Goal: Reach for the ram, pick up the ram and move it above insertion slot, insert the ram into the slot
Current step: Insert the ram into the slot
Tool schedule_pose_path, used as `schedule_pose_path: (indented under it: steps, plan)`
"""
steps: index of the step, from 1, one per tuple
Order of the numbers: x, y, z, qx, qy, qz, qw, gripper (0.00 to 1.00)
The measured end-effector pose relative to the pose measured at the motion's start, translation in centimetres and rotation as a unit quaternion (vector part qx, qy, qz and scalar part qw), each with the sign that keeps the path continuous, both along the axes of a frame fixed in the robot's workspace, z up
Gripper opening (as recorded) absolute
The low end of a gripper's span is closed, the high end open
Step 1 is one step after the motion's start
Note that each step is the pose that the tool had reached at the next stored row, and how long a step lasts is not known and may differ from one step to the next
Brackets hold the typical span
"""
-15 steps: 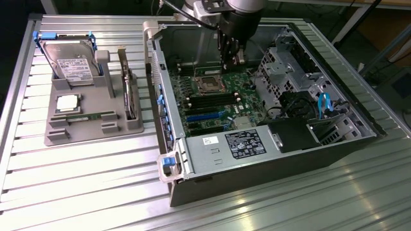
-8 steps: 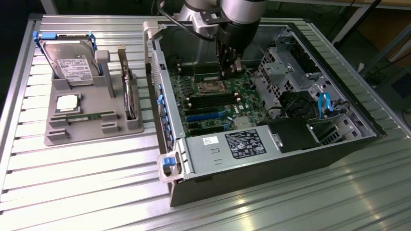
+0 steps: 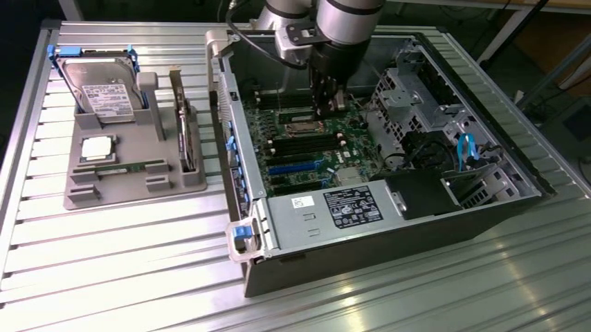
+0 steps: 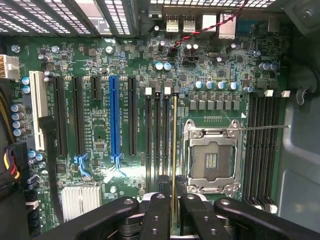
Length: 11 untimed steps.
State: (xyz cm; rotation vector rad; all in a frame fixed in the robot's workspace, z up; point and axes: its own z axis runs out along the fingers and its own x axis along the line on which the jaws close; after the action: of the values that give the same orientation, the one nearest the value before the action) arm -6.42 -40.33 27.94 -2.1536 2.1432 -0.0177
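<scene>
My gripper (image 4: 174, 197) is shut on the ram (image 4: 174, 140), which I see edge-on as a thin yellow-green line between the two black fingers (image 4: 159, 210). The ram runs lengthwise along the black memory slot nearest the silver processor socket (image 4: 211, 160), the last in a row of parallel slots (image 4: 157, 135) with pale end clips. I cannot tell whether it is seated in the slot or just above it. In the exterior view the gripper (image 3: 330, 100) reaches straight down inside the open computer case, close over the motherboard (image 3: 314, 149).
A blue expansion socket (image 4: 114, 115) and black card sockets lie beside the memory slots. More memory slots (image 4: 262, 145) flank the processor socket's far side. Case walls (image 3: 226, 104), drive cages (image 3: 411, 90) and the power supply (image 3: 342, 207) surround the arm. A grey parts tray (image 3: 120, 152) sits on the exterior view's left.
</scene>
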Motion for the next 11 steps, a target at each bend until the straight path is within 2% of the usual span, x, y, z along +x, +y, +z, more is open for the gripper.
schedule_pose_path:
  steps: [1, 6, 11]
  plan:
    - [0.00, -0.04, -0.18, -0.0001, 0.0000, 0.000, 1.0000, 0.14]
    - [0.00, -0.97, -0.65, -0.0001, -0.0001, 0.000, 1.0000, 0.14]
    - [0.00, -0.99, -1.01, 0.0001, -0.0001, 0.000, 1.0000, 0.14]
